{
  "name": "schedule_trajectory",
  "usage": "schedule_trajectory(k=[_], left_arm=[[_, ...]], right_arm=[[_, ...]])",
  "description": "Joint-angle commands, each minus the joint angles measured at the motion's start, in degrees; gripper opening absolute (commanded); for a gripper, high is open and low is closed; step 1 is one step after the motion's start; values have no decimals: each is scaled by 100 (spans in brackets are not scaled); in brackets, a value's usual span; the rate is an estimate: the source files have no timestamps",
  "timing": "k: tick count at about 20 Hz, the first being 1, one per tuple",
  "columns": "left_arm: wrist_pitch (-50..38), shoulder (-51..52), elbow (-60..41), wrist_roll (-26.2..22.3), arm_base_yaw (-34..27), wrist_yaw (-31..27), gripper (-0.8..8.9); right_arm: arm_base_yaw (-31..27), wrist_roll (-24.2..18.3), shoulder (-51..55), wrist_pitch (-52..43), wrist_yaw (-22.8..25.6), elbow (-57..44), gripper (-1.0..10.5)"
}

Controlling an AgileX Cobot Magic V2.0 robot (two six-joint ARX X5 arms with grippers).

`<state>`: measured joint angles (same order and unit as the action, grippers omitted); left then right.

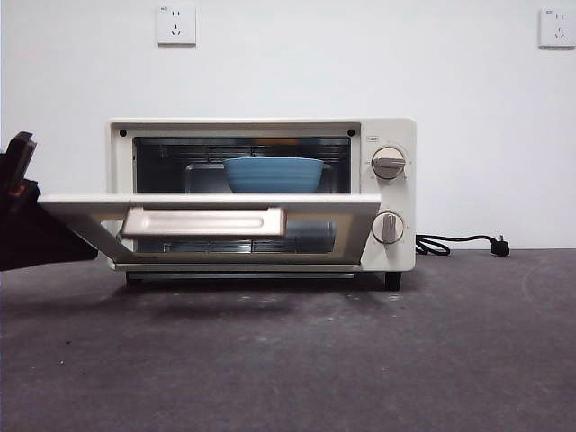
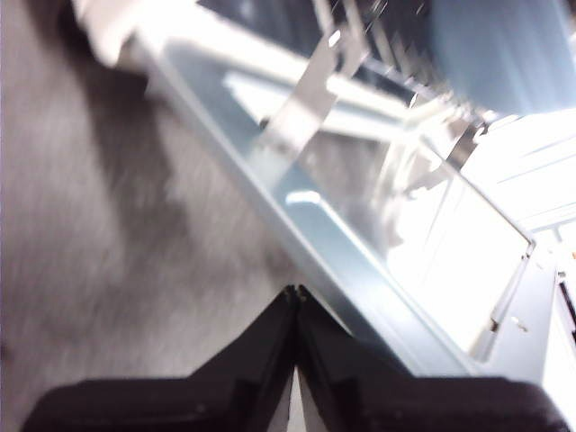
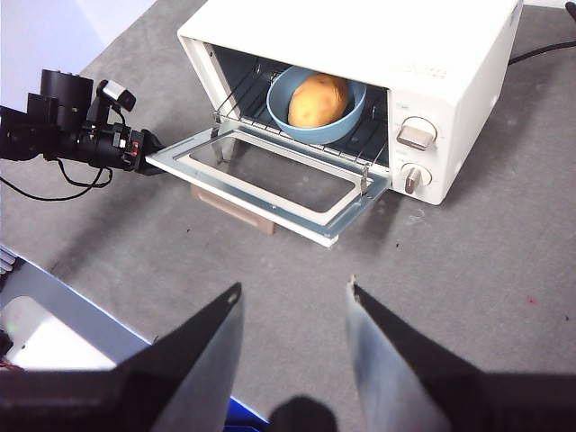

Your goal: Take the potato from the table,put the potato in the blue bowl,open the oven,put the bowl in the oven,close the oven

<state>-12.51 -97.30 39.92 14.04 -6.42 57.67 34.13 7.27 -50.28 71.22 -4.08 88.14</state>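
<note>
The potato (image 3: 318, 100) lies in the blue bowl (image 3: 306, 126), and the bowl stands on the wire rack inside the oven (image 1: 261, 193), so all that is left of the task is to close the oven. The step in hand is that closing. The oven door (image 1: 211, 220) is part-way up, slanting up and out over the bench (image 1: 288, 360), its beige handle (image 1: 204, 221) facing the front camera.

The left gripper (image 3: 135, 153) sits at the door's outer side corner, at the side away from the knobs. Its jaws are closed tip to tip, holding nothing, and the tips lie against or just under the door's metal edge; the blurred left wrist view does not settle which. The right gripper (image 3: 292, 292) hangs high and well back from the oven, its jaws spread apart and empty; this arm appears to be waiting.

The next move likely calls for the left gripper to push the door's corner upward and in toward the oven's front, following the hinge's arc until the door meets the frame. Pushing at one corner may twist the door or nudge the light oven along the bench, so the push should be steady and directed toward the hinge line.
</note>
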Motion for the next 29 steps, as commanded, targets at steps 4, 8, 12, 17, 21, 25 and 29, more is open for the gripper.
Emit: schedule_trajectory(k=[4,8,12,17,21,25,29], left_arm=[[-953,35,76,809,26,85,-8],[-1381,35,267,1102,26,-37,-8],[-1399,35,601,1132,33,-240,-8],[-1231,42,1008,1150,33,-197,-8],[-776,173,1180,1080,59,-203,-8],[-387,529,1191,802,83,-236,-8],[310,1119,1191,450,136,-581,-8]], right_arm=[[13,39,2,-24,9,0,187],[13,42,2,-22,9,0,186],[13,63,2,-13,7,0,187],[13,63,2,24,7,0,187],[13,61,2,50,7,0,187],[13,59,2,55,2,0,187],[13,57,0,55,2,0,187]])
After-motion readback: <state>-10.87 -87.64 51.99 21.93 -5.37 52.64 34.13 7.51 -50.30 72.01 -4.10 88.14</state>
